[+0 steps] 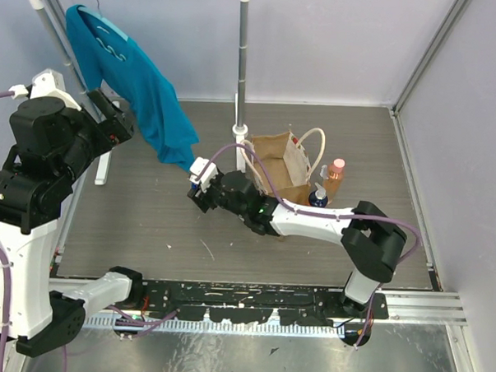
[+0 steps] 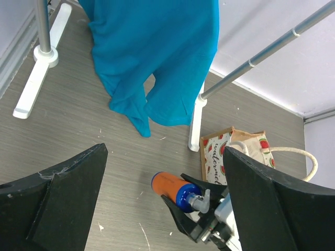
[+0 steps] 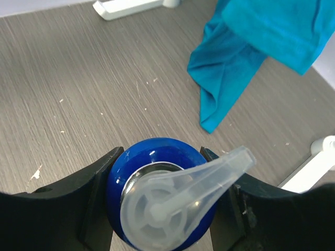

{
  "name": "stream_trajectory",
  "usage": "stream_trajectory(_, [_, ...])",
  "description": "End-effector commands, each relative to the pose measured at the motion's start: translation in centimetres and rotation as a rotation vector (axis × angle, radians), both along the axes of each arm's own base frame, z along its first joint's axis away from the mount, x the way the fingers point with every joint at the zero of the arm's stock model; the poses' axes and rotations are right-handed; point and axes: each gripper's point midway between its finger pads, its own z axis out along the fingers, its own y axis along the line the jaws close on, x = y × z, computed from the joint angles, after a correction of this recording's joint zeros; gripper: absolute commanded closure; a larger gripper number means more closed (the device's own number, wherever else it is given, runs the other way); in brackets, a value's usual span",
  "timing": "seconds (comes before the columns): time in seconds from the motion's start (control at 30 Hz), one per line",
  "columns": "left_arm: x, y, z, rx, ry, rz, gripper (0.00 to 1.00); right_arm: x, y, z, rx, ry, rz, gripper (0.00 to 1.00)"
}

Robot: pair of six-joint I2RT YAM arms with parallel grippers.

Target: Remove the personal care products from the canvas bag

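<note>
Arms at work: from above, the right gripper (image 1: 200, 186) reaches left of the canvas bag (image 1: 275, 167), a pinkish bottle (image 1: 336, 177) standing at the bag's right. Left wrist view: the left gripper (image 2: 165, 157) gapes wide, empty, above the orange bottle (image 2: 170, 185), outside the bag. Right wrist view: both fingers (image 3: 78, 196) clamp the bottle's blue band.

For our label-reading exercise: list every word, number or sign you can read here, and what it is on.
"waterme", script on the side of the canvas bag, among watermelon pictures; the rest unclear.
No print readable on the orange bottle.
Too small to read on the pink bottle.
</note>
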Motion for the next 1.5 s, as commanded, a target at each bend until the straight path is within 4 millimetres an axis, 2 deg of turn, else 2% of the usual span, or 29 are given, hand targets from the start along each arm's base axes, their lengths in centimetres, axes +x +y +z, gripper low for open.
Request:
stream_trajectory(0.0, [0.7,-0.2,0.3,0.018,-0.019,-0.014,0.01,1.6,1.0,6.1,0.231,-0.069,-0.059,0.90])
stream_trajectory(0.2, [1.1,-0.8,-0.2,0.014,0.001,-0.042,0.01,1.9,1.7,1.1,0.172,0.022,-0.070,0.86])
stream_trajectory(0.3, [1.2,-1.1,-0.2,0.007,-0.007,-0.058,0.02,1.7,2.0,-0.7,0.126,0.069,-0.066,0.85])
stream_trajectory(0.57, [1.9,-2.1,-0.9,-0.018,0.014,-0.090,0.02,1.4,1.9,-2.9,0.055,0.123,-0.058,0.62])
stream_trajectory(0.63, [2.0,-2.3,-1.0,-0.020,0.024,-0.101,0.01,1.3,1.9,-3.2,0.050,0.129,-0.056,0.48])
stream_trajectory(0.7, [2.1,-2.4,-1.0,-0.018,0.029,-0.106,0.01,1.4,1.7,-3.1,0.050,0.125,-0.065,0.28])
stream_trajectory(0.73, [2.1,-2.5,-1.0,-0.017,0.028,-0.107,0.02,1.5,1.6,-2.9,0.053,0.119,-0.069,0.15])
stream_trajectory(0.77, [2.1,-2.4,-0.9,-0.016,0.027,-0.105,0.02,1.5,1.5,-2.4,0.058,0.110,-0.075,0.03])
stream_trajectory(0.83, [1.8,-2.2,-0.7,-0.011,0.018,-0.099,0.02,1.5,1.0,-0.2,0.094,0.071,-0.084,0.00])
stream_trajectory(0.9, [1.7,-1.7,-0.4,-0.001,0.005,-0.080,0.01,1.0,0.2,3.6,0.157,0.002,-0.087,0.00])
stream_trajectory(1.03, [1.7,-1.0,-0.3,0.016,-0.011,-0.049,0.01,-0.8,-1.9,12.8,0.264,-0.133,-0.105,0.00])
stream_trajectory(1.17, [2.1,-1.4,-0.7,0.021,0.010,-0.067,0.01,-0.1,-6.3,20.2,0.324,-0.112,-0.273,0.00])
stream_trajectory(1.27, [2.4,-2.1,-1.3,0.035,0.027,-0.108,0.02,1.5,-11.0,23.3,0.292,-0.080,-0.469,0.00])
stream_trajectory(1.33, [2.4,-2.6,-1.7,0.040,0.040,-0.143,0.01,2.5,-14.7,24.2,0.278,-0.030,-0.586,0.00])
stream_trajectory(1.47, [2.3,-3.8,-2.2,0.016,0.031,-0.203,0.02,3.5,-22.5,24.4,0.305,0.011,-0.753,0.00])
